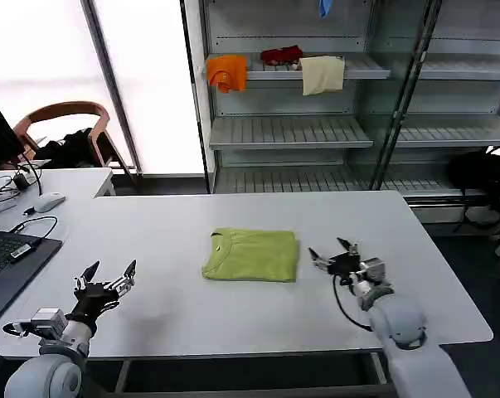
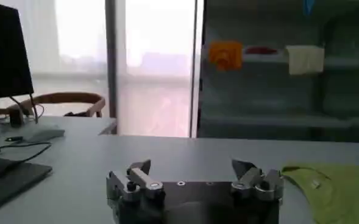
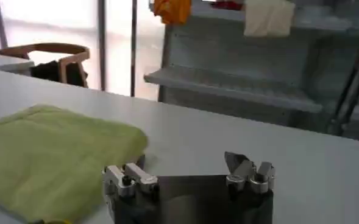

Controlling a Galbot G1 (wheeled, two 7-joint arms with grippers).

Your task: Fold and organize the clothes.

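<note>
The lime yellow-green T-shirt (image 1: pixel 251 254) lies folded into a neat rectangle in the middle of the white table (image 1: pixel 233 323), its ribbed neck at the left end. My right gripper (image 1: pixel 333 252) hovers open just to the right of it, nothing between its fingers; in the right wrist view the shirt (image 3: pixel 51 158) lies beside the open right gripper (image 3: pixel 188 164). Well to the shirt's left, near the table's front edge, my left gripper (image 1: pixel 110 272) is open and empty. The left wrist view has the left gripper (image 2: pixel 194 167) with a corner of the shirt (image 2: pixel 334 189) off to one side.
A laptop (image 1: pixel 5 261), cables and a mouse (image 1: pixel 48 201) sit at the table's left end. Behind the table stands a metal shelf rack (image 1: pixel 291 133) holding an orange cloth (image 1: pixel 226 73), a red item (image 1: pixel 281 55) and a cream cloth (image 1: pixel 322 75). A wooden chair (image 1: pixel 63 133) is at back left.
</note>
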